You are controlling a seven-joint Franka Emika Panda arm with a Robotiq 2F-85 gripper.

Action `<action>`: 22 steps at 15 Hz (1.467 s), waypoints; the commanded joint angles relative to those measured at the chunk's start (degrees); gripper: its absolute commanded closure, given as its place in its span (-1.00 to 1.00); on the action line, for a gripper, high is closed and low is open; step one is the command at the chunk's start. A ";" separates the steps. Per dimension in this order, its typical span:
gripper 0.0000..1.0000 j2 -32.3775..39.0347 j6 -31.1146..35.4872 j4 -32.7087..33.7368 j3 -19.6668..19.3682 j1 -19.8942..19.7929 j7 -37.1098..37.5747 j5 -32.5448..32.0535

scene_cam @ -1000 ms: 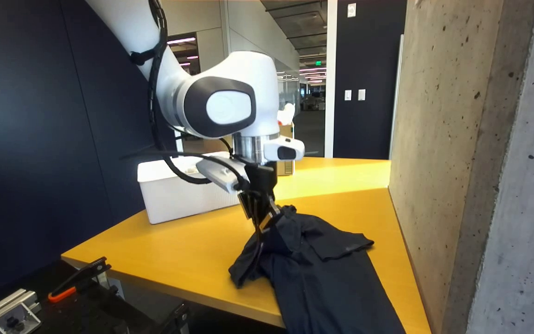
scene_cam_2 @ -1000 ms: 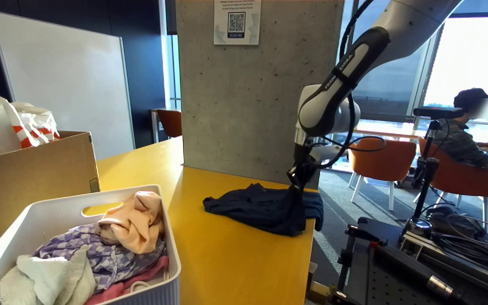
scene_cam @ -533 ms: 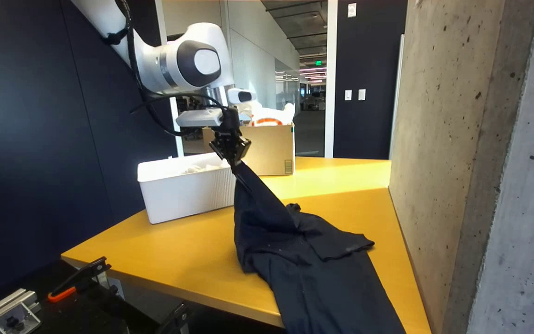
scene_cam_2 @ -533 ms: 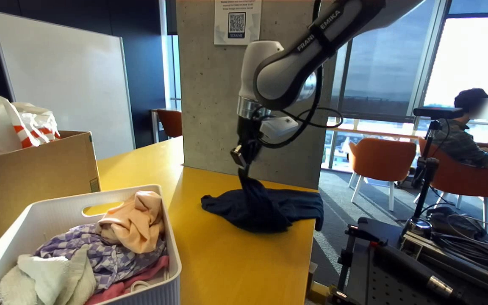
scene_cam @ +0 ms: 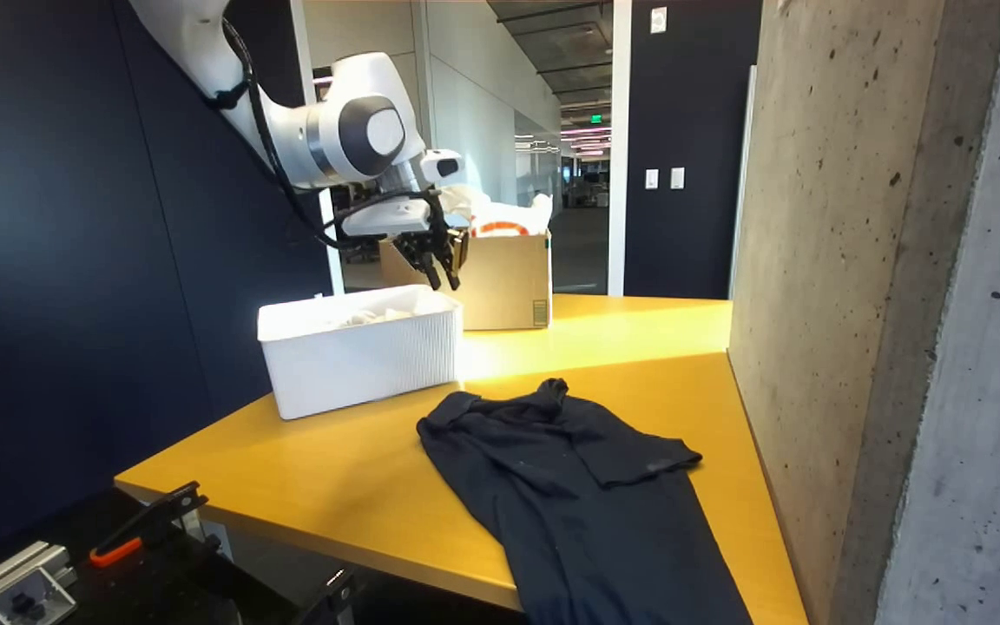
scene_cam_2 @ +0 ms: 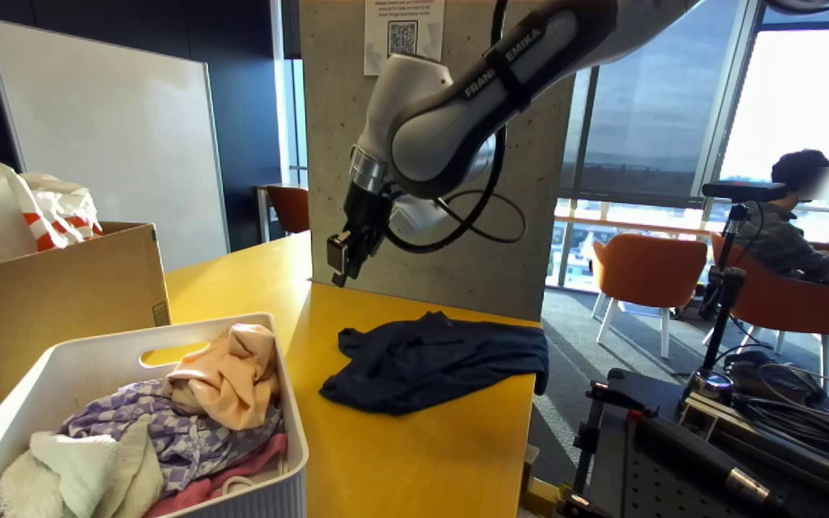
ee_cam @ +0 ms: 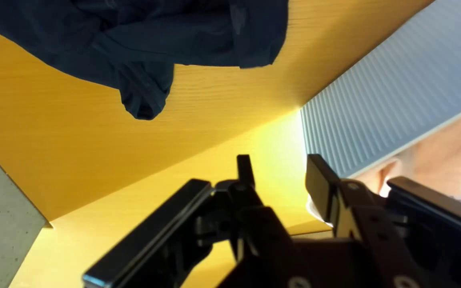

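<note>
My gripper (scene_cam: pixel 444 283) is open and empty, in the air above the table, and it also shows in an exterior view (scene_cam_2: pixel 342 279). In the wrist view my gripper (ee_cam: pixel 280 172) has its fingers well apart, with only yellow table seen between them. A dark navy short-sleeved garment (scene_cam: pixel 587 503) lies spread on the table, lightly wrinkled, with one end at the front edge. It also shows in an exterior view (scene_cam_2: pixel 436 363), where that end hangs over the edge, and in the wrist view (ee_cam: pixel 198 36). My gripper is apart from the garment.
A white basket (scene_cam: pixel 361 365) stands beside the garment; an exterior view shows peach cloth (scene_cam_2: pixel 231 381), purple checked cloth (scene_cam_2: pixel 170 424) and a pale towel (scene_cam_2: pixel 91 460) inside. A cardboard box (scene_cam: pixel 500 286) with plastic bags stands behind. A concrete pillar (scene_cam_2: pixel 443 180) borders the yellow table (scene_cam_2: pixel 414 460).
My gripper held the garment, lifted part of it and drew it towards the basket. Now it has let go and is open; the pulled part lies flat on the table.
</note>
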 commanded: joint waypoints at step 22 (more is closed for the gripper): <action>-1.00 2.42 6.25 -17.77 8.08 -25.03 -12.68 23.74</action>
